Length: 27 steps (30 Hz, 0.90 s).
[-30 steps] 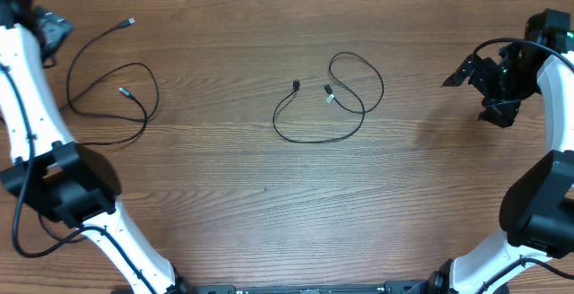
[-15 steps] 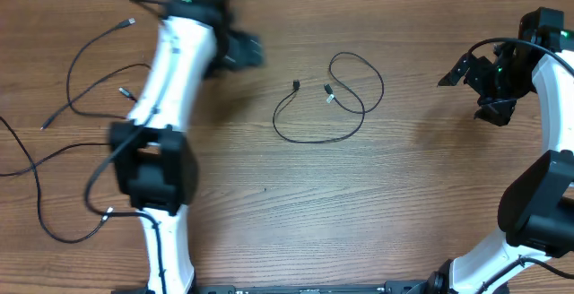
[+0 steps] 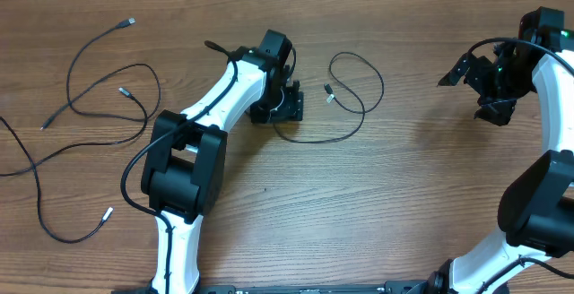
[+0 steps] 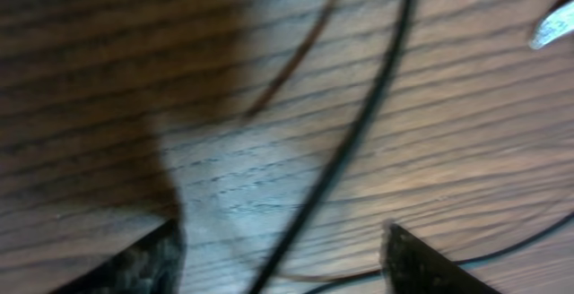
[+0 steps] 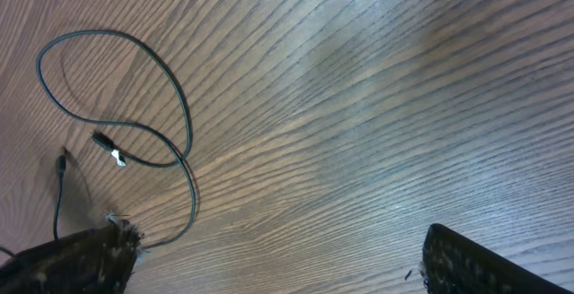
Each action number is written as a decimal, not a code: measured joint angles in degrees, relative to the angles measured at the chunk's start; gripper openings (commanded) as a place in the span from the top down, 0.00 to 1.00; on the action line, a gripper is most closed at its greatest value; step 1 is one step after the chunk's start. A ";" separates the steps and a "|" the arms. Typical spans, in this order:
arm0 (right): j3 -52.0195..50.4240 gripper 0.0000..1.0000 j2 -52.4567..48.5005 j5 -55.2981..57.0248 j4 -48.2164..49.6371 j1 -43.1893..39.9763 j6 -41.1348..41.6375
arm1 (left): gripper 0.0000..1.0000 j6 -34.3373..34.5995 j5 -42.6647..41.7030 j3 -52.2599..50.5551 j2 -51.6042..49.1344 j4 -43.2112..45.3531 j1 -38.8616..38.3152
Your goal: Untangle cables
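A short black cable [image 3: 381,83] lies in loops at the table's middle, with one small plug [image 3: 328,92] inside the loop. My left gripper [image 3: 289,104] is low over its left end, open; in the left wrist view the cable [image 4: 345,146] runs between the two spread fingers [image 4: 282,240], and a black plug [image 4: 552,25] with a white tag shows at top right. My right gripper [image 3: 491,92] is open and empty over bare wood at the right; its view [image 5: 278,249] shows the same looped cable [image 5: 186,115] farther off.
Two longer black cables lie spread at the left: one with a silver plug [image 3: 131,22] at the back left, another ending near the left front [image 3: 108,211]. The table's back edge runs along the top.
My left arm has swung from the far left to the centre and come down over the short cable's left end. The cables at the left now show more fully. The right arm has barely moved.
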<state>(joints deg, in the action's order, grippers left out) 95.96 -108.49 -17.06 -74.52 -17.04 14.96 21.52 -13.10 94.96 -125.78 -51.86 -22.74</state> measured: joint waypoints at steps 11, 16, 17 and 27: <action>0.00 0.00 0.00 -0.02 -0.02 0.00 0.00 | 0.96 0.15 0.04 -1.97 1.49 -0.15 0.22; 0.00 0.00 0.00 -0.02 0.00 0.00 -0.02 | 0.96 0.13 0.22 6.97 9.75 -0.39 2.05; 0.00 0.00 0.00 0.00 0.00 0.00 -0.02 | 0.96 0.11 0.24 8.70 11.74 -0.46 2.75; 0.00 0.00 0.00 0.00 0.20 0.00 0.00 | 0.96 -2.78 9.42 26.03 31.19 0.28 16.02</action>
<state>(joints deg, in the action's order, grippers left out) 95.96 -108.49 -17.06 -74.32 -17.04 14.96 18.74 -3.68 120.99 -94.59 -51.57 -6.72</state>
